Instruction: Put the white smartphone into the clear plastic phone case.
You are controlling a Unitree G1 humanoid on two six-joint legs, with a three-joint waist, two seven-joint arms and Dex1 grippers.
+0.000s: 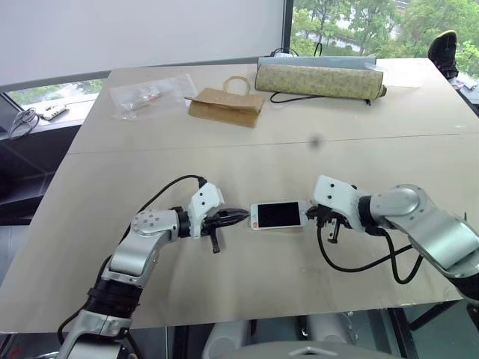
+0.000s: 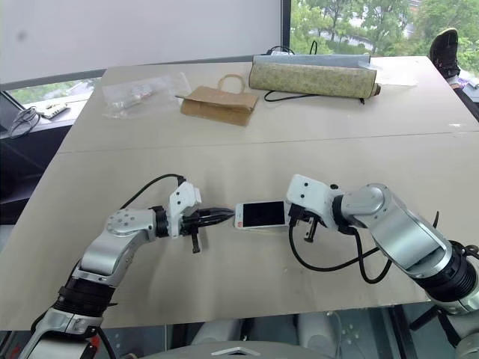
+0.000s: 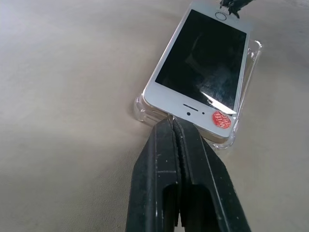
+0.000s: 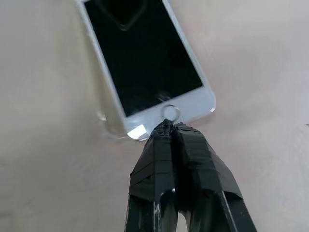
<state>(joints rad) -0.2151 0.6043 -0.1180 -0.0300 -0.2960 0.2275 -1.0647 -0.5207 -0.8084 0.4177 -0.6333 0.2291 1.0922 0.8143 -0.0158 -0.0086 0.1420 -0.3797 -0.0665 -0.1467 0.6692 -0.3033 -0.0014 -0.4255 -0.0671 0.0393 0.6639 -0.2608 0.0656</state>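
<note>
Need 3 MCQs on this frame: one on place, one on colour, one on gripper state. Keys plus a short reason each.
1. Where does the white smartphone with black screen lie?
A. between both grippers
B. beside the brown paper bag
C. off the table

2. Colour of the round sticker on the phone's bezel?
A. blue
B. red
C. green

3. State of the left gripper and right gripper?
A. both open
B. one open
C. both shut

Answers: 1 A, a gripper sits at each end. 2 B, red in the left wrist view. 3 C, finger pairs pressed together; the phone sits atop the clear plastic phone case.
</note>
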